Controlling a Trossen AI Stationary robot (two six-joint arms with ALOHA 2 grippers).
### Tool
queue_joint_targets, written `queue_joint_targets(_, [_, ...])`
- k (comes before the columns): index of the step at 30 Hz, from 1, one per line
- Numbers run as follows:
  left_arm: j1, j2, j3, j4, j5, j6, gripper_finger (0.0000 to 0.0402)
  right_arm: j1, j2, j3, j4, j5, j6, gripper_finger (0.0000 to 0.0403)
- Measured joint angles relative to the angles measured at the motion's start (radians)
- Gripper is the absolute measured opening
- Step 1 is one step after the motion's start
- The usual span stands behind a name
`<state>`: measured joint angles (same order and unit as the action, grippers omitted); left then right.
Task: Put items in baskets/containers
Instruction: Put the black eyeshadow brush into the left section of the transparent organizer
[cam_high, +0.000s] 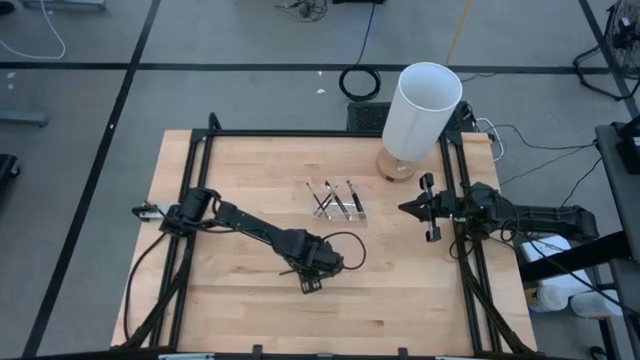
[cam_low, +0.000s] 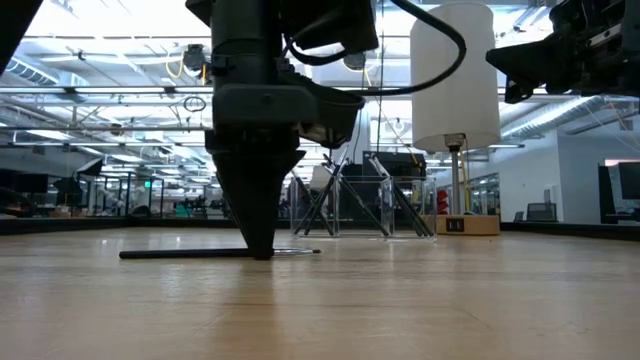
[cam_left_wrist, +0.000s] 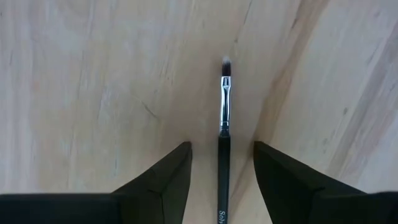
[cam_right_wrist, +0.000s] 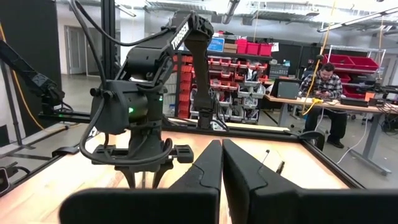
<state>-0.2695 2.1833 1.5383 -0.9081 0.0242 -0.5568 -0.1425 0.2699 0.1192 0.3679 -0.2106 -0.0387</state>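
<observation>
Currently our left gripper (cam_left_wrist: 221, 180) stands open astride a brush (cam_left_wrist: 224, 118) lying flat, ready to pinch. Clear tray (cam_high: 338, 203) with several brushes waits at one o'clock; right gripper (cam_high: 406, 208), shut, idles beyond.

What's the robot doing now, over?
Left gripper down at the table, jaws open around one brush, not gripping. Right gripper parked at the table's right edge, shut, empty. Tray already holds brushes. Nothing in the way.
</observation>
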Motion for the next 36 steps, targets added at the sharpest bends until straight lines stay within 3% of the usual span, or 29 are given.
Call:
queue_joint_targets(10, [0.013,0.016,0.001,0.009,0.024,0.101,0.0137,0.000,0.000,0.000,0.000,0.000,0.000,0.0000])
queue_joint_targets(25, [0.040,0.017,-0.003,0.057,0.027,0.132,0.0072,0.000,0.000,0.000,-0.008,0.000,0.001,0.0000])
queue_joint_targets(32, [0.039,0.014,-0.004,0.059,0.017,0.133,0.0013,0.000,0.000,0.000,-0.007,0.000,0.001,0.0000])
queue_joint_targets(36, [0.039,0.012,0.004,0.050,0.009,0.134,0.0018,0.000,0.000,0.000,-0.007,0.000,0.001,0.0000])
